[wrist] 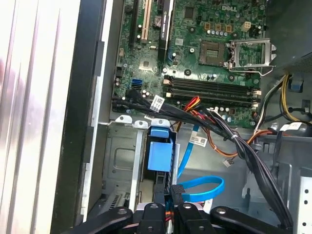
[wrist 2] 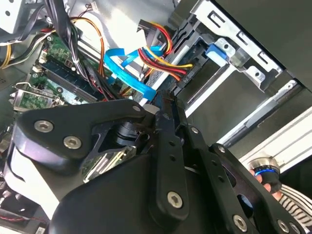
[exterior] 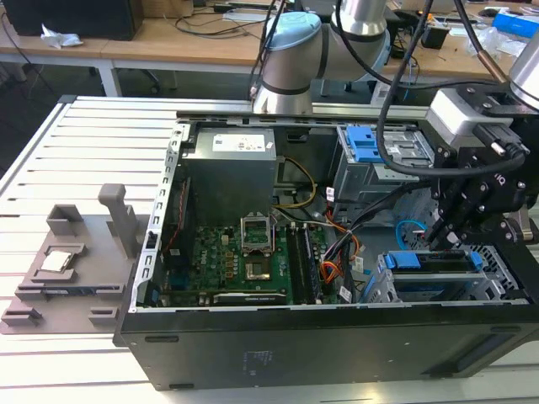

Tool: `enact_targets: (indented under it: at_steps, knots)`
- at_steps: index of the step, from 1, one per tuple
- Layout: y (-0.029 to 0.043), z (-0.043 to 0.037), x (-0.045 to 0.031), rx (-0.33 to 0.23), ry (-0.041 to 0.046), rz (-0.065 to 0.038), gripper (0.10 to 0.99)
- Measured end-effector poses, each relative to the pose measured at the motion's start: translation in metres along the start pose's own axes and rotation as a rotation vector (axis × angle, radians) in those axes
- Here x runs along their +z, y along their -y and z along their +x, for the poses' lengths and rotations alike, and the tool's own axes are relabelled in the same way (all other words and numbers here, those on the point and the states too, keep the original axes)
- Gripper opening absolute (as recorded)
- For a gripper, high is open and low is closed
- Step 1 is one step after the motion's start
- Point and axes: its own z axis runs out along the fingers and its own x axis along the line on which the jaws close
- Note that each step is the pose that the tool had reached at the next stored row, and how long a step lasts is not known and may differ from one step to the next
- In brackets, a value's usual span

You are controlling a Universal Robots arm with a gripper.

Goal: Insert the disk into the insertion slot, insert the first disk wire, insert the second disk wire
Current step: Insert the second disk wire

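The disk sits inside the insertion slot (exterior: pixel 498 284), its blue bracket (exterior: pixel 404 261) (wrist: pixel 160 155) showing at the open end. My gripper (exterior: pixel 441 234) (wrist: pixel 168 200) (wrist 2: pixel 163 105) hangs right at that end of the disk, fingers drawn together on the black plug of the red, yellow and black first disk wire (wrist 2: pixel 163 63). The second disk wire (wrist: pixel 202 187) (wrist 2: pixel 123 68) (exterior: pixel 410 227), flat and light blue, loops just beside the fingertips, with one end close to them. Whether either plug is seated in the disk is hidden by the fingers.
The open computer case lies on a slatted table (exterior: pixel 84 143). The motherboard (wrist: pixel 209 48) and a thick black cable bundle (wrist: pixel 229 136) lie close to the slot. A taller grey bay with a blue latch (exterior: pixel 366 143) stands behind. A grey fixture (exterior: pixel 67 261) rests at the exterior view's left.
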Motion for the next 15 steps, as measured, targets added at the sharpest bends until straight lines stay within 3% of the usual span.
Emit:
enact_targets:
  at_steps: [5,9,11,15]
  knots:
    - [0.0045,0.0007,0.0065,-0.001,0.0155,0.001,0.165]
    - [0.0048,0.0058,0.0081,-0.001,0.016,0.002,0.165]
    - [0.0055,0.0063,0.0097,0.006,0.0238,0.002,0.165]
    - [0.0056,0.0064,0.0099,0.011,0.0242,0.003,0.165]
